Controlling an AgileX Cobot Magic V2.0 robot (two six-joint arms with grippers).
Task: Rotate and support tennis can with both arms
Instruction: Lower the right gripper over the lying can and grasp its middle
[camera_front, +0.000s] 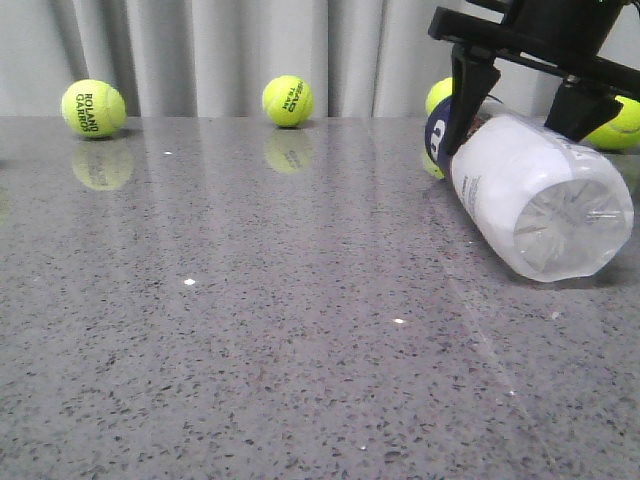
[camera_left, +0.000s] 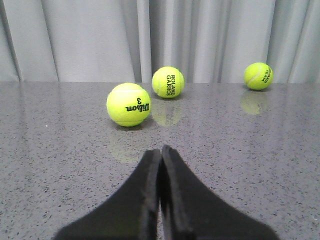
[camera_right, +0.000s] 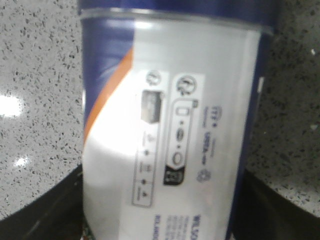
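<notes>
Nearest to the camera lay the bare grey desk (camera_front: 250, 380), with the ribbed base of the tennis can (camera_front: 535, 195) just behind it on the right. The can lay on its side at the right of the desk, its navy end pointing far and left. The right end effector (camera_front: 528, 100) stood over it with one finger on each side of the body; the right wrist view showed the fingers at both flanks, so it seemed to pinch the can. The left end effector (camera_left: 161, 200) was pressed together and held nothing, pointing toward the tennis balls (camera_left: 128, 104) far on the desk. I judged the smooth round plastic could slip or roll when turned with only one grip. One ball (camera_front: 438, 98) lay close behind the can and could be knocked. Much open room was on the left; the right side ran out of view.
</notes>
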